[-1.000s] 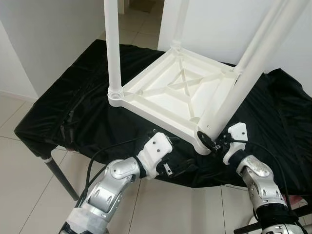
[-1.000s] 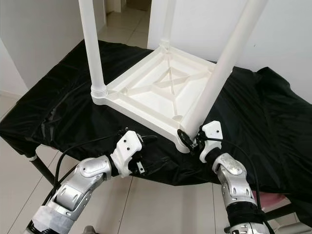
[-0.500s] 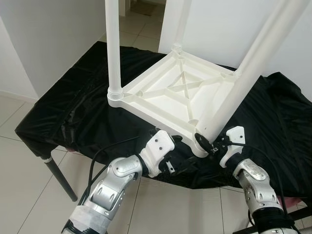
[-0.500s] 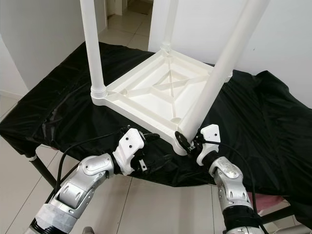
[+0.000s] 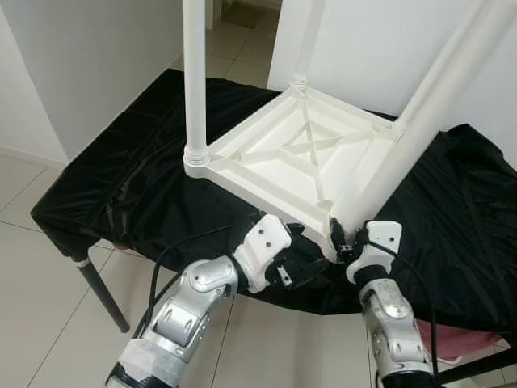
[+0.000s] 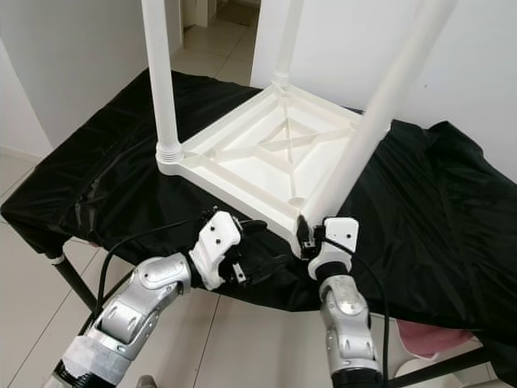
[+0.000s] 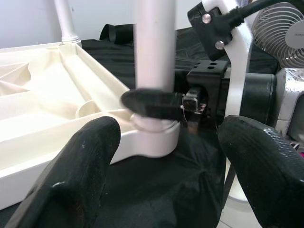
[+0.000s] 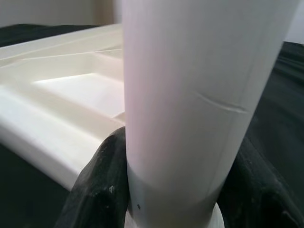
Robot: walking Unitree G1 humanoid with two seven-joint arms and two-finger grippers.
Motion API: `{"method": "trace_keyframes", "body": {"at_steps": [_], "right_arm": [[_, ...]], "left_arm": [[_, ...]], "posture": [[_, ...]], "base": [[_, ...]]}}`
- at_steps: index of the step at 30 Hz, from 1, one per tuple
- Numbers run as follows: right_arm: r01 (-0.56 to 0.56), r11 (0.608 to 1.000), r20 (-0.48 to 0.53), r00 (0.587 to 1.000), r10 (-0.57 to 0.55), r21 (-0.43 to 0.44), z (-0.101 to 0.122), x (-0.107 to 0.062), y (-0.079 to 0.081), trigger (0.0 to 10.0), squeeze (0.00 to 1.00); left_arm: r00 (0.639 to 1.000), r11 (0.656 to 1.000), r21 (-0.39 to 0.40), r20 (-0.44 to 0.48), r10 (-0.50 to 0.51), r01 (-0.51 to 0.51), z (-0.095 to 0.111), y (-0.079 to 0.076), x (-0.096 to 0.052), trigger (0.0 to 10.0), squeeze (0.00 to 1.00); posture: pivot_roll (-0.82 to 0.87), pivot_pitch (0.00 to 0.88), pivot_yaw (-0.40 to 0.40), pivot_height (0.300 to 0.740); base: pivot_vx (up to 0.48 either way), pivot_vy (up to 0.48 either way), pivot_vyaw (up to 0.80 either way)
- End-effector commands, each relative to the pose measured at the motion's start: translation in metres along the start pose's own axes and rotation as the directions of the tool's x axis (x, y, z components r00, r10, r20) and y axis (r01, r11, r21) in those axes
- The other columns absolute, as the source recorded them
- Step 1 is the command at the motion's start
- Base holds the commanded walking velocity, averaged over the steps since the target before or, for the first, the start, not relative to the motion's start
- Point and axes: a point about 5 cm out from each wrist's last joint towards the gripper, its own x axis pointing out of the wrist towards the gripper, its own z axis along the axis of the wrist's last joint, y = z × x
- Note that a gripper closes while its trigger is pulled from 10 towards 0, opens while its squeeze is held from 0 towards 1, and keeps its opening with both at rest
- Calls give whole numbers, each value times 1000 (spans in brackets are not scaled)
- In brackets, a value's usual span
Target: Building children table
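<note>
**Q:** Table (image 5: 291,166) question — where is it sitting, and which way up?

**A:** Upside down on the surface (image 5: 121,182), which has a black cloth draped over it. White plastic, ribbed underside facing up with an X brace in the middle. Legs stick straight up: one at the left corner (image 5: 194,89), one at the far corner (image 5: 305,36), and the near leg (image 5: 420,113), which leans up and to the right out of the near corner.

**Q:** What are the arms doing?

**A:** Right claw (image 6: 309,234) is clenched on the near leg right down at its base, where it goes into the corner socket. In the right wrist view the leg (image 8: 199,104) takes up most of the picture, with a black finger (image 8: 102,185) pressed on each side of it. There's a thin line across the leg too, can't tell if it's a seam or a scratch.

**Q:** And the left one?

**A:** Left claw (image 5: 303,267) is released, fingers (image 7: 80,166) spread wide, holding nothing. It hovers just below the table's near edge, beside that same corner, pointed at the leg base. Its wrist view looks straight at the socket (image 7: 152,135) with the right claw's finger across it. A fan (image 7: 278,28) shows behind. Floor (image 5: 48,307) is pale tile.
</note>
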Motion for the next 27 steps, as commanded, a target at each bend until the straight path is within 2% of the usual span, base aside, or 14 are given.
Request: {"method": "trace_keyframes", "body": {"at_steps": [1, 2, 3, 4, 7, 10, 11, 12, 15, 17, 18, 20, 22, 27], "right_arm": [[150, 988, -60, 987, -151, -27, -11, -6, -18, 10000, 0], [140, 990, -50, 989, -140, -18, -9, -5, -8, 10000, 0], [140, 990, -50, 989, -140, -18, -9, -5, -8, 10000, 0], [81, 997, -17, 997, -81, 0, -4, -3, 2, 10000, 0], [13, 1000, 25, 1000, -14, 21, 2, 1, 7, 10000, 0], [11, 1000, 29, 1000, -12, 25, 4, 1, 7, 10000, 0], [12, 1000, 33, 999, -12, 15, 4, 1, 6, 10000, 243], [1, 1000, 39, 999, -2, 26, 5, 0, 6, 10000, 1000], [7, 1000, 43, 999, -8, 15, 5, -1, 6, 10000, 1000], [22, 999, 38, 999, -21, -24, 4, -5, 7, 10000, 1000], [4, 997, 31, 1000, -1, -78, 1, -11, 7, 10000, 0], [4, 997, 31, 1000, -1, -78, 1, -11, 7, 10000, 0], [-38, 995, 37, 998, 41, -91, 0, -19, 7, 10000, 0], [-57, 994, 29, 998, 60, -96, -3, -24, 5, 10000, 0]], "left_arm": [[1000, 1000, 6, 5, 23, -23, 1, 2, 3, 10000, 0], [1000, 1000, 8, 5, 21, -21, 1, 3, 3, 10000, 0], [1000, 1000, 8, 5, 21, -21, 1, 3, 3, 10000, 0], [1000, 1000, 11, 4, 14, -14, 1, 3, 3, 10000, 0], [1000, 1000, 14, 0, 6, -6, 1, 3, 3, 10000, 0], [1000, 1000, 16, -1, 5, -4, 1, 4, 2, 10000, 0], [1000, 1000, 16, -3, 8, -8, 1, 5, 1, 10000, 0], [1000, 1000, 17, -5, 13, -13, 1, 6, 0, 10000, 0], [1000, 1000, 17, -7, 17, -16, 1, 7, 0, 10000, 0], [1000, 999, 21, -12, 24, -24, 0, 9, -3, 10000, 0], [999, 999, 26, -21, 37, -36, -1, 12, -6, 10000, 0], [999, 999, 26, -21, 37, -36, -1, 12, -6, 10000, 0], [997, 997, 64, -52, 56, -53, -4, 21, -11, 10000, 0], [995, 994, 83, -67, 75, -69, -5, 30, -15, 10000, 0]], "posture": [[-2, 39, -101, 740], [-6, 41, -93, 740], [-6, 41, -93, 740], [-12, 45, -83, 740], [-11, 48, -79, 740], [-11, 48, -79, 740], [-8, 51, -76, 740], [-4, 53, -77, 740], [0, 57, -77, 740], [1, 62, -76, 740], [4, 70, -75, 740], [4, 70, -75, 740], [8, 79, -73, 740], [8, 85, -72, 740]], "base": [[0, 0, 0], [0, 0, 0], [0, 0, 0], [0, 0, 0], [0, 0, 0], [0, 0, 0], [0, 0, 0], [0, 0, 0], [0, 0, 0], [0, 0, 0], [0, 0, 0], [0, 0, 0], [0, 0, 0], [0, 0, 0]]}}
